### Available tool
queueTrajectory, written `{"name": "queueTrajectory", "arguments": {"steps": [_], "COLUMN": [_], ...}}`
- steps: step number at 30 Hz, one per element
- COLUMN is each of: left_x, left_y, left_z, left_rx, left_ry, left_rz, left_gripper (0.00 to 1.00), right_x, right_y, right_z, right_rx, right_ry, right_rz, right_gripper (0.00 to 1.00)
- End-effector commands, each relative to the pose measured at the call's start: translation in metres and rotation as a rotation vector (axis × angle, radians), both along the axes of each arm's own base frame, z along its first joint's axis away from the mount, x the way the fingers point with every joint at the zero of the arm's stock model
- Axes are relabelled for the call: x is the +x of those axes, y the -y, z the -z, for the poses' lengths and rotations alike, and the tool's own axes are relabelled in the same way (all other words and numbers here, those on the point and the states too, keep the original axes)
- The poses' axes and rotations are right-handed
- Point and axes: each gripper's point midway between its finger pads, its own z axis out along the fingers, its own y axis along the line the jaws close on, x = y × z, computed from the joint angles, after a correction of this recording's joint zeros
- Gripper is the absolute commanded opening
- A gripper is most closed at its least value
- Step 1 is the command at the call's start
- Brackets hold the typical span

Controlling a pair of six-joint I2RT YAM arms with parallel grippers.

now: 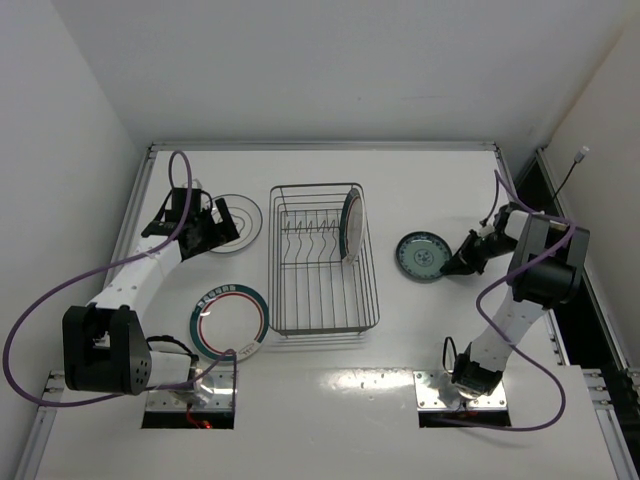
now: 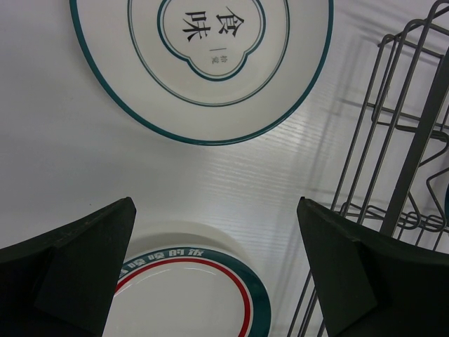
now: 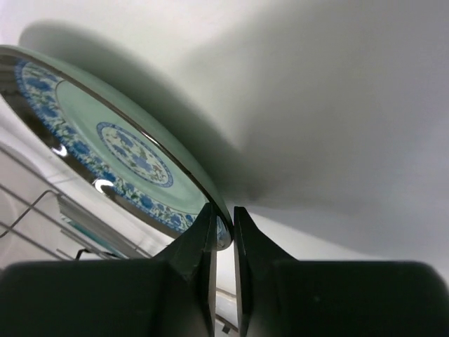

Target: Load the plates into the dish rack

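Note:
The grey wire dish rack point(image 1: 323, 305) stands mid-table, with one green-rimmed plate point(image 1: 350, 225) upright in its far right end. A white plate with dark rings point(image 1: 240, 222) lies left of the rack and also shows in the left wrist view point(image 2: 203, 105). A second green-and-red-rimmed plate point(image 1: 230, 322) lies nearer the arm bases and shows in the left wrist view point(image 2: 189, 295). My left gripper point(image 1: 205, 233) point(image 2: 216, 210) is open and empty, above the table between these two plates. My right gripper point(image 1: 452, 264) point(image 3: 223, 223) is shut on the rim of the small teal patterned plate point(image 1: 418, 255) point(image 3: 119, 154), right of the rack.
The rack's wire wall point(image 2: 400, 175) is close on the right of my left gripper. White enclosure walls surround the table. A purple cable loops from each arm.

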Motion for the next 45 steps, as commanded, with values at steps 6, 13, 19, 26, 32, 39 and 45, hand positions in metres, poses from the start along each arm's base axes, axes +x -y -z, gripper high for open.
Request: {"name": "queueTrajectory", "arguments": {"steps": [6,13,19,26,32,39,45], "left_x": [0.011,0.011,0.011,0.011,0.011,0.011,0.011], "left_y": [-0.001,-0.001,-0.001,-0.001,-0.001,-0.001,-0.001], "left_z": [-0.016,-0.016,-0.016,-0.016,-0.016,-0.016,-0.016], "left_rx": [-0.012,-0.012,-0.012,-0.012,-0.012,-0.012,-0.012], "left_ry": [0.050,0.050,0.050,0.050,0.050,0.050,0.050], "left_rz": [-0.010,-0.010,-0.010,-0.010,-0.010,-0.010,-0.010], "left_gripper": [1.00,1.00,1.00,1.00,1.00,1.00,1.00], "right_x": [0.008,0.028,0.040,0.048,0.053,0.058,0.066], "right_y": [-0.004,0.008,0.004,-0.006,-0.011,-0.018,-0.026], "right_z": [-0.003,-0.036,-0.059,-0.070,-0.078,-0.089,-0.101], "right_rx": [-0.036,-0.124,-0.157,-0.171,-0.175,-0.173,-0.176], "right_ry": [0.052,0.151,0.195,0.224,0.244,0.259,0.290], "right_rz": [-0.036,-0.031,-0.043,-0.061,-0.078,-0.081,-0.100], "right_gripper": [0.00,0.00,0.00,0.00,0.00,0.00,0.00]}}
